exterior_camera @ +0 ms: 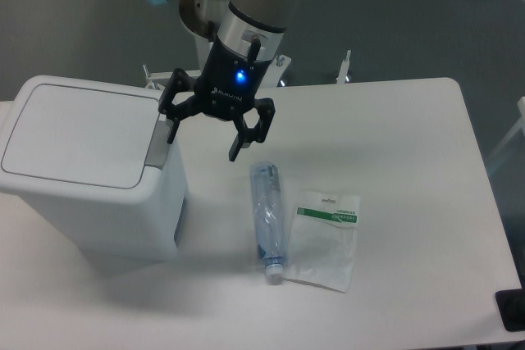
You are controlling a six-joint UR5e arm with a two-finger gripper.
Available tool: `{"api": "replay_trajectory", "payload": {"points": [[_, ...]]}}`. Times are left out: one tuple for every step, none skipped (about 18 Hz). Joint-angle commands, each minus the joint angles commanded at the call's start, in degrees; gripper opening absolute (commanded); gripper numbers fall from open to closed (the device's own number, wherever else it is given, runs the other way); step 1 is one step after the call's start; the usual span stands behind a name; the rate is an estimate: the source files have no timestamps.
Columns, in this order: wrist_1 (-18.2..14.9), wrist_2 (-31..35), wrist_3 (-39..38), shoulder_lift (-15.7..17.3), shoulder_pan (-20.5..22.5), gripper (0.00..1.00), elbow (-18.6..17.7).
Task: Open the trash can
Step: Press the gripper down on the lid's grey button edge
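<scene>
The trash can [90, 170] is a large white boxy bin at the table's left, its flat lid down and its grey push tab [158, 143] on the right edge of the lid. My gripper [203, 142] hangs open just right of the bin, blue light lit on its body. Its left fingertip [171, 130] is over the upper end of the grey tab; I cannot tell if it touches. Its right fingertip [235, 147] hovers over the bare table. Nothing is between the fingers.
A clear plastic bottle [268, 220] lies lengthwise on the table right of the bin, with a plastic packet [326, 239] bearing a green label beside it. A dark object [510, 311] sits at the table's front right corner.
</scene>
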Motion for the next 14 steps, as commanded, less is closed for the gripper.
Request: {"api": "replay_trajectory", "payload": {"points": [[0.0, 0.1, 0.0, -0.1, 0.0, 1.0, -0.1], [0.1, 0.1, 0.1, -0.2, 0.0, 1.0, -0.2], [0.2, 0.1, 0.1, -0.2, 0.0, 1.0, -0.6], [0.3, 0.1, 0.1, -0.2, 0.0, 1.0, -0.9], [0.7, 0.1, 0.0, -0.2, 0.0, 1.0, -1.0], [1.1, 0.1, 0.0, -0.2, 0.0, 1.0, -1.1], [1.2, 0.1, 0.0, -0.1, 0.0, 1.0, -1.3], [1.2, 0.1, 0.0, -0.1, 0.0, 1.0, -1.3], [1.2, 0.1, 0.0, -0.1, 0.0, 1.0, -1.3], [1.2, 0.1, 0.0, -0.1, 0.0, 1.0, -1.3], [1.3, 0.1, 0.0, -0.2, -0.3, 1.0, -1.3], [1.4, 0.2, 0.0, -0.3, -0.4, 1.0, -1.4], [1.4, 0.2, 0.0, -0.2, -0.4, 1.0, -1.7], [1.4, 0.2, 0.0, -0.1, -0.4, 1.0, -1.8]]}}
